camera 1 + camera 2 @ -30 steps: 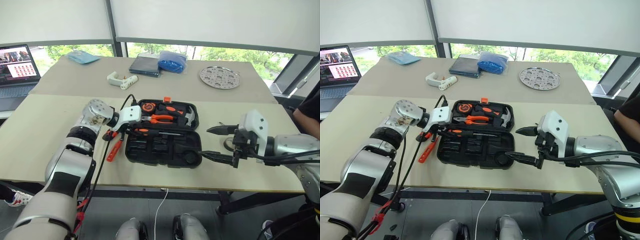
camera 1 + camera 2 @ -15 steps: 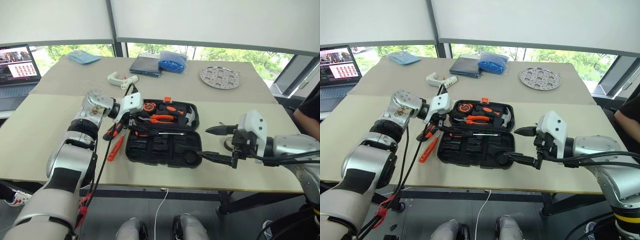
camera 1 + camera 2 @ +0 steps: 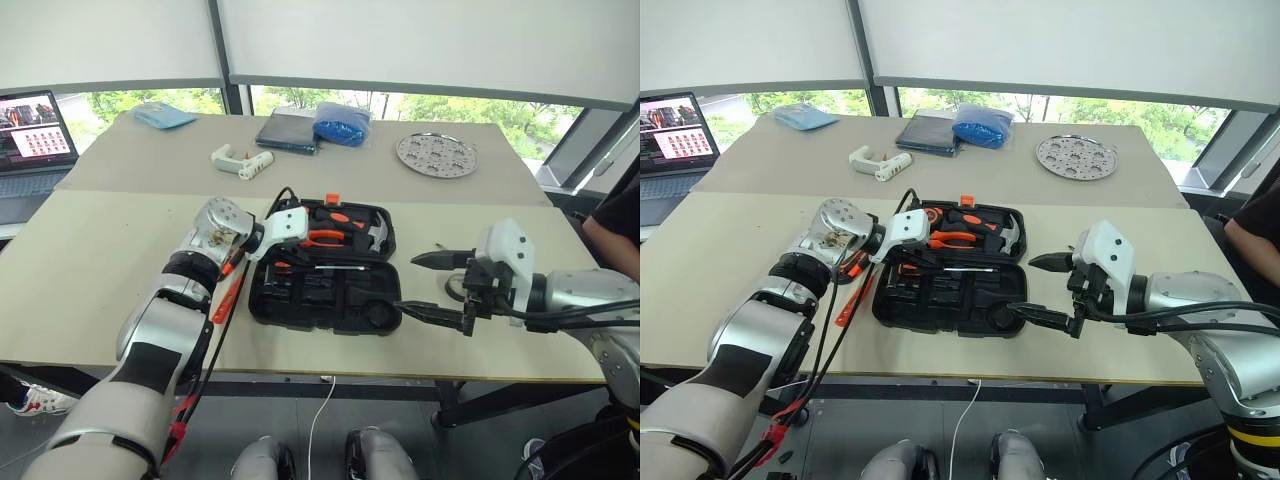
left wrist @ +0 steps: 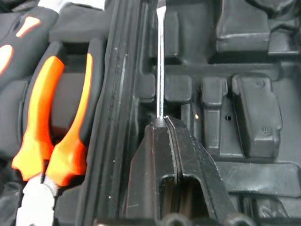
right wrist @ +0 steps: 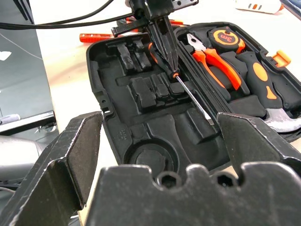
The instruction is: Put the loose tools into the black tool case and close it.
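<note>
The black tool case (image 3: 330, 303) lies open in front of me. Pliers (image 4: 51, 132), a hammer and a tape measure fill its far half. My left gripper (image 3: 288, 260) is shut over the case's left part, beside the hinge. Its fingertips (image 5: 170, 68) rest where a screwdriver's shaft (image 5: 193, 99) leaves the handle. That screwdriver lies along the hinge in the near half. An orange utility knife (image 3: 228, 298) and another orange-black tool lie on the table left of the case. My right gripper (image 3: 410, 283) hangs open off the case's right end, with the dark tape roll (image 3: 452, 287) behind it.
On the far table are a white pistol-shaped tool (image 3: 243, 158), a dark flat book-like thing (image 3: 288, 132), a blue bag (image 3: 343, 123) and a perforated metal plate (image 3: 436, 153). A laptop (image 3: 30, 130) stands at the far left. A person sits at the right edge (image 3: 620, 215).
My left gripper came to the right over the case and shut. The right gripper has kept still and open.
</note>
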You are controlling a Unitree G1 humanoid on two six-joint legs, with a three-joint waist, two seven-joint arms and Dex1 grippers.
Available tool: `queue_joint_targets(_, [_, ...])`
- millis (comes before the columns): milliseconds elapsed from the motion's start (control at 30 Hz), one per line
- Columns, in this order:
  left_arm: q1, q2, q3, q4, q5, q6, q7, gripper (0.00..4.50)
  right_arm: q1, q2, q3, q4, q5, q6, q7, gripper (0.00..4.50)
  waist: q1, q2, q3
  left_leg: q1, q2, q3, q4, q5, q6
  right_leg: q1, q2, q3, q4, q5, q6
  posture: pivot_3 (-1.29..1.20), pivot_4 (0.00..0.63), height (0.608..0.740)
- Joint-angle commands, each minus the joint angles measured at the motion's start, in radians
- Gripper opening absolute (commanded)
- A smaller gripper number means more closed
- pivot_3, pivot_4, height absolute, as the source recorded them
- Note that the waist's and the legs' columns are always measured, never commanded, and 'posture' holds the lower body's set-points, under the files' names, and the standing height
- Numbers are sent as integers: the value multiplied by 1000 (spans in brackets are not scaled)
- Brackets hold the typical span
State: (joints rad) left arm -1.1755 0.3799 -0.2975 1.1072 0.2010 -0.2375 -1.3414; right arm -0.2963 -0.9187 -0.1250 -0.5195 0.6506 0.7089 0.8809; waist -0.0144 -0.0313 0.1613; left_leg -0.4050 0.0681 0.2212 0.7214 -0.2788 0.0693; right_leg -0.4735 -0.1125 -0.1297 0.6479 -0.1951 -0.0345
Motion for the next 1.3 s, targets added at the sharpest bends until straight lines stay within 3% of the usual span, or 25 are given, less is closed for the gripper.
queue_joint_targets(33, [38,9,-48,9,64,-32,49,26,-1,8,-32,-15,17,6,-14,4500,0,0,0,0,0,0,0,0,0,0,0,0,0,0,0,0,150,718])
queue_joint_targets(200, [16,14,-5,23,22,-22,93,26,12,5,-49,-11,10,8,-27,4500,1,0,0,2,1,0,1,-1,2,2,0,0,0,0,3,0,150,718])
queue_joint_targets(333, [-2,40,152,-81,-182,117,-58,26,99,-23,-155,-5,20,38,-33,4500,0,0,0,-1,1,-1,4,-2,3,1,0,0,1,2,4,0,150,718])
queue_joint_targets(433, [36,84,239,-271,-318,282,-146,1122,208,-54,-256,19,-13,33,-14,4500,1,0,0,-5,2,-1,5,-2,3,-2,0,-1,1,2,3,0,150,718])
queue_joint_targets(533, [136,143,277,-547,-407,473,-144,2256,309,-103,-307,165,-164,-63,-29,4500,1,1,-1,-4,1,-1,6,-2,4,-1,0,0,1,2,2,0,150,718])
queue_joint_targets(733, [284,200,277,-916,-537,712,-132,4430,171,-147,-191,523,-316,-159,-51,4500,-1,1,0,0,-1,0,7,-3,4,3,-1,3,2,-2,10,0,150,718])
queue_joint_targets(1000, [398,273,249,-1174,-621,816,-123,4472,-207,-82,80,947,-487,-223,10,4500,-21,5,-1,4,-1,-1,7,-1,2,2,0,8,10,-4,7,0,150,718])
queue_joint_targets(1200, [435,326,261,-1224,-650,826,-101,4472,-367,-70,243,1100,-578,-138,143,4500,-24,7,0,4,0,0,7,0,0,2,0,7,11,-5,5,0,150,718])
queue_joint_targets(1300, [441,341,257,-1229,-662,823,-91,4500,-403,-61,262,1138,-590,-130,174,3731,-21,8,1,3,-1,0,7,0,0,2,0,6,11,-5,5,0,150,718])
